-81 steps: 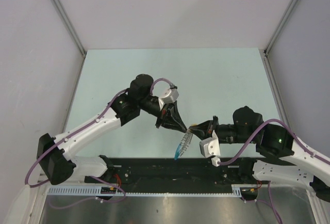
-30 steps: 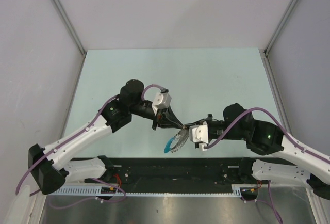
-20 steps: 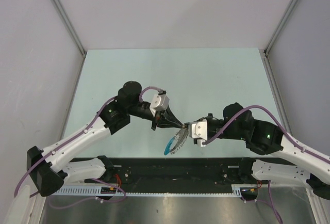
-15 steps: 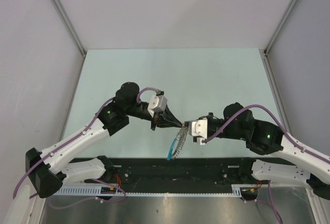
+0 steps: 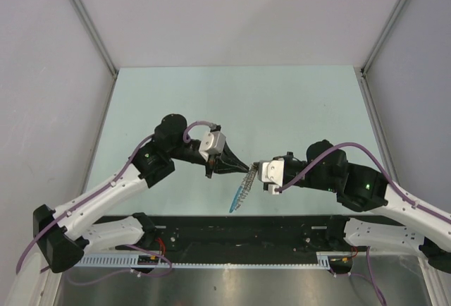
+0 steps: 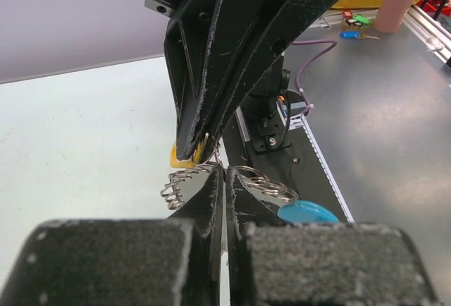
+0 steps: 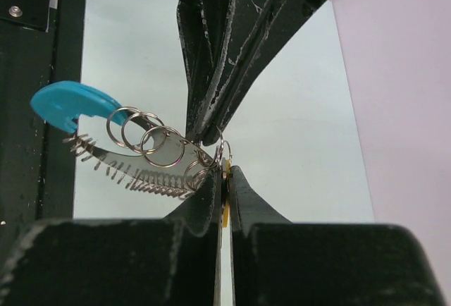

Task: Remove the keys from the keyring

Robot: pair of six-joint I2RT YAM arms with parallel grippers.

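Observation:
The keys dangle as a thin silvery bunch between both grippers above the table, with a bright blue piece lowest. In the right wrist view the bunch fans out with toothed edges, several small rings and the blue piece. My left gripper is shut, its tips pinching the thin keyring loop at the top of the bunch. My right gripper faces it tip to tip, shut on a flat yellow tag hanging from that loop. The tag also shows in the left wrist view.
A black rail with the arm bases runs along the near edge, just below the hanging bunch. Pale green table stretches beyond the grippers. Grey walls enclose three sides. Purple cables loop over both arms.
Both grippers stayed shut and shifted slightly away from the rail. The bunch swung from a fan spread leftward to hanging at a slant down and to the left.

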